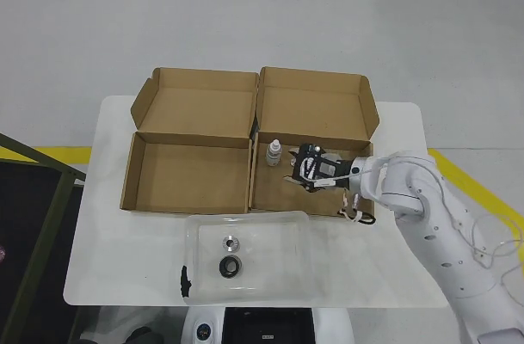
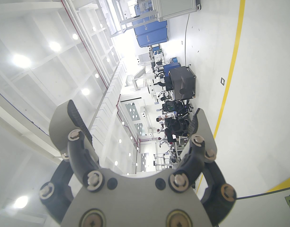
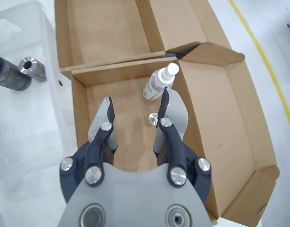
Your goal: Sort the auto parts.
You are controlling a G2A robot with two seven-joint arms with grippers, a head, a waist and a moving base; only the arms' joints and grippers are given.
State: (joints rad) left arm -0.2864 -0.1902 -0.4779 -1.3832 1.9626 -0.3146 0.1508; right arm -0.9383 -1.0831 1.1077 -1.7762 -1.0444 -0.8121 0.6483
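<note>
Right wrist view, silver disc [image 3: 153, 118]: on right box [image 3: 135, 138] floor, just beside spray bottle [image 3: 156, 85].
Right gripper [image 3: 137, 96]: fingers apart, holding nothing, over that box near the disc.
Clear bin [image 1: 279, 249]: holds dark ring [image 1: 231, 267] and silver sleeve [image 1: 231, 242].
Left gripper [image 2: 135, 109]: fingers apart, empty.

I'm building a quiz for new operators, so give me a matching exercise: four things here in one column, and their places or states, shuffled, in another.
1 spray bottle
2 dark ring
3 small silver disc
4 left tool

A in the clear tray
B open, holding nothing
C standing in a corner of the cardboard box
D flat on the box floor, beside the right tool

Pairs: 1-C, 2-A, 3-D, 4-B.
</note>
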